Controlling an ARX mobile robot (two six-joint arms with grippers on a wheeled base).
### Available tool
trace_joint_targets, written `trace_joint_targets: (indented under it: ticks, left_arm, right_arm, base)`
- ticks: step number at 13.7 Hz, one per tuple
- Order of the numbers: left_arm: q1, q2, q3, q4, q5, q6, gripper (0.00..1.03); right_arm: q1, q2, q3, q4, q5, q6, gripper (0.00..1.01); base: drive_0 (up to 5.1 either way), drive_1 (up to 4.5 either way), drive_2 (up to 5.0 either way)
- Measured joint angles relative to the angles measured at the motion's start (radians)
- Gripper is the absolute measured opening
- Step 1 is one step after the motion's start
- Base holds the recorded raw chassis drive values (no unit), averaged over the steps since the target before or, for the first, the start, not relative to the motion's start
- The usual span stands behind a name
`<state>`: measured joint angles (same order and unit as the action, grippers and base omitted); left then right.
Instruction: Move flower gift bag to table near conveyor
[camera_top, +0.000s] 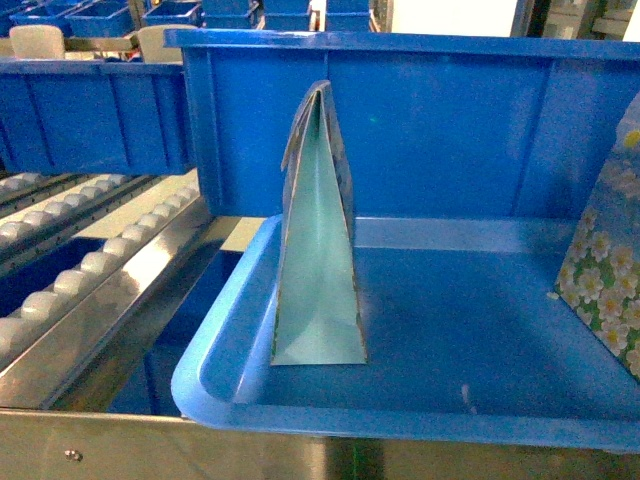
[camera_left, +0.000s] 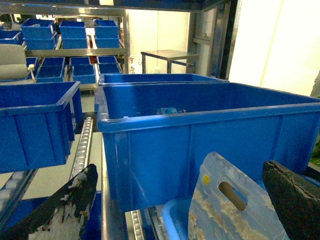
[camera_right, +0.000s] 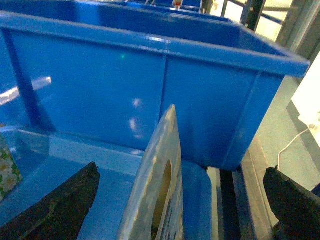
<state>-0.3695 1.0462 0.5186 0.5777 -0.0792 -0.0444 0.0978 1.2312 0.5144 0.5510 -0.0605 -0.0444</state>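
Note:
The flower gift bag (camera_top: 315, 290) stands upright in a shallow blue bin (camera_top: 230, 350), its pale teal side facing the head camera. No gripper shows in the head view. In the left wrist view my left gripper (camera_left: 180, 205) is open, and the bag's top (camera_left: 235, 205) with its handle slot rises between the fingers (camera_left: 60, 210), closer to the right one, touching neither. My right gripper (camera_right: 175, 205) is also open, astride the thin top edge of a bag (camera_right: 157, 190) seen end-on. The conveyor (camera_top: 90, 270) of whitish rollers slopes at the left. The table is in view behind the tall blue bin.
A tall blue bin (camera_top: 420, 130) stands right behind the shallow one. Another flowered bag (camera_top: 605, 290) leans at the right edge and shows as a corner (camera_right: 7, 170). A steel rail (camera_top: 120, 440) runs along the front. More blue bins (camera_left: 35, 120) sit on racks behind.

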Motion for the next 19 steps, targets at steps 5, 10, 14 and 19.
trace_joint_targets:
  ticks: [5, 10, 14, 19]
  left_arm:
    - [0.0, 0.0, 0.0, 0.0, 0.0, 0.0, 0.98]
    - [0.0, 0.0, 0.0, 0.0, 0.0, 0.0, 0.98]
    - [0.0, 0.0, 0.0, 0.0, 0.0, 0.0, 0.98]
    - [0.0, 0.0, 0.0, 0.0, 0.0, 0.0, 0.98]
  right_arm:
    - [0.0, 0.024, -0.031, 0.026, 0.001, 0.004, 0.93]
    - [0.014, 0.021, -0.049, 0.044, 0.001, 0.007, 0.03]
    - [0.02, -0.031, -0.064, 0.025, 0.008, 0.014, 0.02]
    - [0.01, -0.139, -0.067, 0.01, 0.013, 0.022, 0.02]
  base:
    - [0.0, 0.0, 0.0]
    - [0.0, 0.0, 0.0]
    - [0.0, 0.0, 0.0]
    - [0.0, 0.0, 0.0]
